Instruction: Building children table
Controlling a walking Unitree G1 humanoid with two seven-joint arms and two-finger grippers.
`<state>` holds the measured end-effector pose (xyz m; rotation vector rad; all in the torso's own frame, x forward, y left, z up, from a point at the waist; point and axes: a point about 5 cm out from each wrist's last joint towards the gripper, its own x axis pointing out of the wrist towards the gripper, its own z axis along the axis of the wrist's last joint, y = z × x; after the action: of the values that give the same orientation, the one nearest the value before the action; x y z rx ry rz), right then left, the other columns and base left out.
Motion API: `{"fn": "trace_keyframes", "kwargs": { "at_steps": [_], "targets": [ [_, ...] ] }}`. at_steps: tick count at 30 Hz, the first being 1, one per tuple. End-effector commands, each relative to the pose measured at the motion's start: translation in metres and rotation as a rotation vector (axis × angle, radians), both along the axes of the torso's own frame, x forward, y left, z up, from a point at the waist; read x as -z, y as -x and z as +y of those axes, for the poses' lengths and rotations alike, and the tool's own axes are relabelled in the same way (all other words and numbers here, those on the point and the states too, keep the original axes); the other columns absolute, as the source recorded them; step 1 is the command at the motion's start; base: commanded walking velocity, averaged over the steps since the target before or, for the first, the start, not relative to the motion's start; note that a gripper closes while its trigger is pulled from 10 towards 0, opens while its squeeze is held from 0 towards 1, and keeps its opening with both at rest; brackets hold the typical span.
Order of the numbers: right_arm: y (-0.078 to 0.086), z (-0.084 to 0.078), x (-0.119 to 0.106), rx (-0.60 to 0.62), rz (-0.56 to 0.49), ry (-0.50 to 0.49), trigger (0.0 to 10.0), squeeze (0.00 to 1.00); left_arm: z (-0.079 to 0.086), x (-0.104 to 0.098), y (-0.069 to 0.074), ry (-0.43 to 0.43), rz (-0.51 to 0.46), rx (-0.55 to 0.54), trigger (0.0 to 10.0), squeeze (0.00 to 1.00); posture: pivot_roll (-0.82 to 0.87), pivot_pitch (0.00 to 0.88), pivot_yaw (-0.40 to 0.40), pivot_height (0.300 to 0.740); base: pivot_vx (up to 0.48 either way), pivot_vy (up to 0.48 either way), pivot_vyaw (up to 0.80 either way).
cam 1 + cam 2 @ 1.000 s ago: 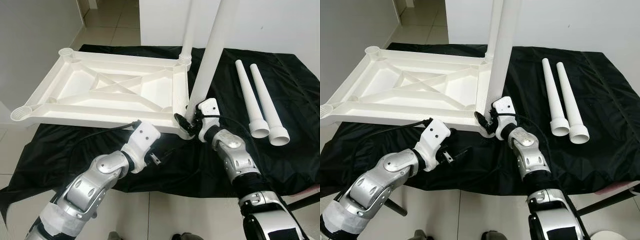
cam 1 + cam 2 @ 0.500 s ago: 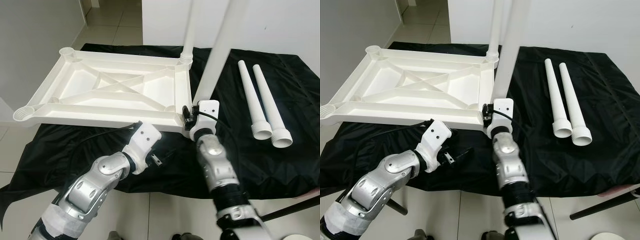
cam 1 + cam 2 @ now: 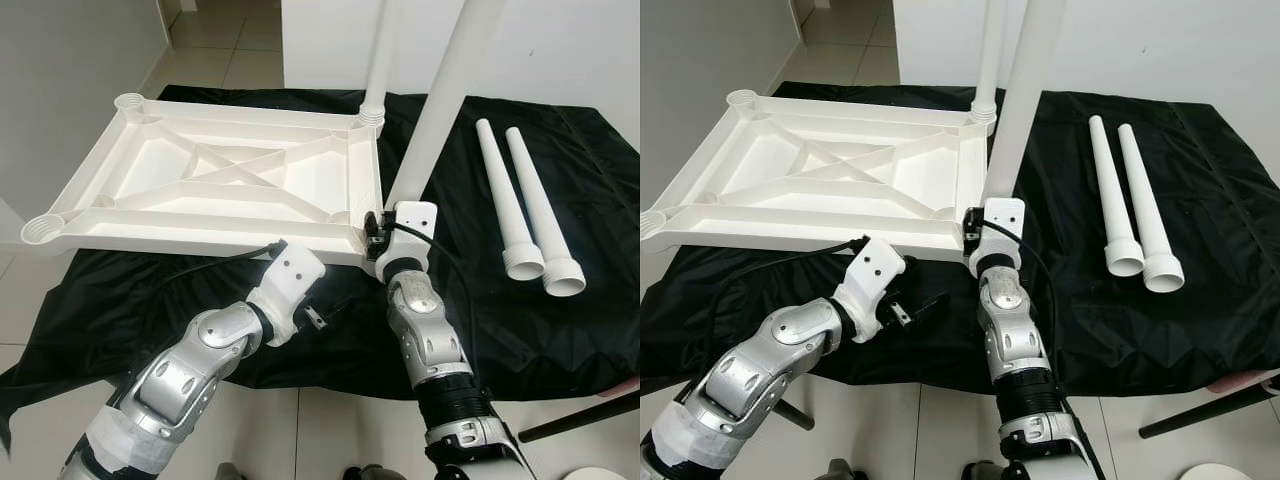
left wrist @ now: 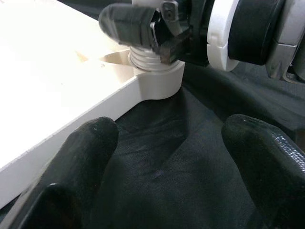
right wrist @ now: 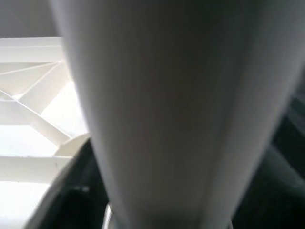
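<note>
Silver jointed arms, white wrist housings, black cables, black-fingered tools.

— That upturned tabletop [image 3: 200,190] looks like smooth white plastic with a soft sheen, same as the legs [image 3: 525,215] lying at three o'clock.

— And the black cloth [image 3: 560,330] under it is thin and creased, slightly shiny.

— The arms [image 3: 190,370] are brushed silver metal, with white plastic wrist shells. The left hand's fingers [image 4: 90,143] look like matt black rubber.

— Glossy floor tiles [image 3: 215,40].

Head stereo pair downward over tabletop [image 3: 220,180]; wrist cameras close-up.
</note>
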<state>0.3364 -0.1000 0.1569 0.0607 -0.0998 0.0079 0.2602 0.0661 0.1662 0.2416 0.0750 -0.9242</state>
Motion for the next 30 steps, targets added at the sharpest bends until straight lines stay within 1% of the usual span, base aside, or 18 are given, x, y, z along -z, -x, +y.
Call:
{"fn": "trace_keyframes", "kwargs": {
  "at_steps": [1, 2, 4, 5, 6, 8, 9, 10, 12, 13, 15, 16, 21, 24, 25, 27, 28, 30],
  "targets": [
    [0.002, -0.001, 0.000, -0.016, -0.013, -0.010, 10.0, 1.00, -0.001, 0.002, 0.003, -0.010, 0.006, 0.041, 10.0, 0.00, -0.03, 0.070, -0.011, 0.740, 0.000, 0.000, 0.00],
    [0.003, -0.002, -0.001, -0.029, -0.026, -0.017, 10.0, 1.00, -0.001, 0.002, 0.003, -0.010, 0.005, 0.040, 10.0, 0.00, -0.03, 0.068, -0.013, 0.740, 0.000, 0.000, 0.00],
    [0.005, -0.007, -0.001, -0.101, -0.033, -0.011, 10.0, 1.00, 0.000, 0.002, 0.002, -0.011, 0.003, 0.035, 10.0, 0.00, -0.03, 0.065, -0.016, 0.740, 0.000, 0.000, 0.00],
    [0.007, -0.009, -0.001, -0.171, -0.041, 0.001, 10.0, 0.00, 0.000, 0.002, 0.003, -0.011, 0.002, 0.033, 10.0, 0.00, -0.03, 0.063, -0.016, 0.740, 0.000, 0.000, 0.00],
    [0.008, -0.011, -0.001, -0.218, -0.047, 0.011, 10.0, 0.00, 0.001, 0.002, 0.003, -0.012, 0.002, 0.032, 10.0, 0.00, -0.03, 0.063, -0.016, 0.740, 0.000, 0.000, 0.00],
    [0.009, -0.012, -0.001, -0.244, -0.051, 0.016, 10.0, 0.00, 0.001, 0.002, 0.003, -0.012, 0.002, 0.032, 10.0, 0.00, -0.03, 0.063, -0.016, 0.740, 0.000, 0.000, 0.00],
    [0.010, -0.018, -0.002, -0.333, -0.065, 0.046, 10.0, 0.00, 0.001, 0.002, 0.003, -0.013, 0.002, 0.032, 10.0, 0.00, -0.03, 0.063, -0.015, 0.740, 0.000, 0.000, 0.00],
    [0.010, -0.018, -0.002, -0.333, -0.065, 0.046, 10.0, 0.00, 0.001, 0.002, 0.003, -0.013, 0.002, 0.032, 10.0, 0.00, -0.03, 0.063, -0.015, 0.740, 0.000, 0.000, 0.00],
    [0.008, -0.023, -0.004, -0.401, -0.071, 0.075, 10.0, 0.00, 0.001, 0.002, 0.002, -0.014, 0.003, 0.034, 10.0, 0.00, -0.04, 0.060, -0.008, 0.740, 0.000, 0.000, 0.00],
    [0.008, -0.023, -0.004, -0.401, -0.071, 0.075, 10.0, 0.00, 0.001, 0.002, 0.002, -0.014, 0.003, 0.034, 10.0, 0.00, -0.04, 0.060, -0.008, 0.740, 0.000, 0.000, 0.00],
    [0.002, -0.029, -0.004, -0.478, -0.071, 0.136, 10.0, 0.00, 0.001, 0.002, 0.001, -0.016, 0.001, 0.038, 10.0, 0.00, -0.04, 0.058, 0.001, 0.740, 0.000, 0.000, 0.00],
    [0.000, -0.031, -0.004, -0.498, -0.078, 0.162, 10.0, 0.00, 0.000, 0.001, 0.000, -0.015, 0.000, 0.039, 10.0, 0.00, -0.04, 0.058, 0.001, 0.740, 0.000, 0.000, 0.00],
    [-0.004, -0.033, -0.006, -0.529, -0.084, 0.191, 10.0, 0.00, 0.000, 0.001, 0.000, -0.016, -0.002, 0.042, 10.0, 0.00, -0.04, 0.056, 0.004, 0.740, 0.000, 0.000, 0.00],
    [-0.012, -0.034, -0.005, -0.591, -0.054, 0.251, 10.0, 0.00, 0.000, 0.000, -0.001, -0.017, -0.005, 0.044, 10.0, 0.00, -0.04, 0.052, 0.007, 0.740, 0.000, 0.000, 0.00],
    [-0.015, -0.037, -0.003, -0.609, -0.032, 0.263, 3.3, 0.00, 0.000, 0.000, -0.001, -0.016, -0.007, 0.042, 10.0, 0.00, -0.03, 0.053, 0.001, 0.740, 0.000, 0.000, 0.00],
    [-0.017, -0.038, -0.002, -0.623, -0.020, 0.267, 3.3, 0.00, 0.000, 0.000, -0.001, -0.015, -0.008, 0.040, 10.0, 0.00, -0.03, 0.053, 0.001, 0.740, 0.000, 0.000, 0.00],
    [-0.019, -0.041, 0.000, -0.628, -0.008, 0.275, 0.0, 0.00, 0.000, -0.001, -0.001, -0.015, -0.009, 0.037, 10.0, 0.00, -0.03, 0.055, -0.003, 0.740, 0.000, 0.000, 0.00],
    [-0.020, -0.044, 0.003, -0.643, 0.009, 0.279, 0.0, 0.00, 0.001, 0.000, -0.001, -0.014, -0.009, 0.031, 10.0, 0.00, -0.03, 0.057, -0.004, 0.740, 0.000, 0.000, 0.00]
  ]
}}
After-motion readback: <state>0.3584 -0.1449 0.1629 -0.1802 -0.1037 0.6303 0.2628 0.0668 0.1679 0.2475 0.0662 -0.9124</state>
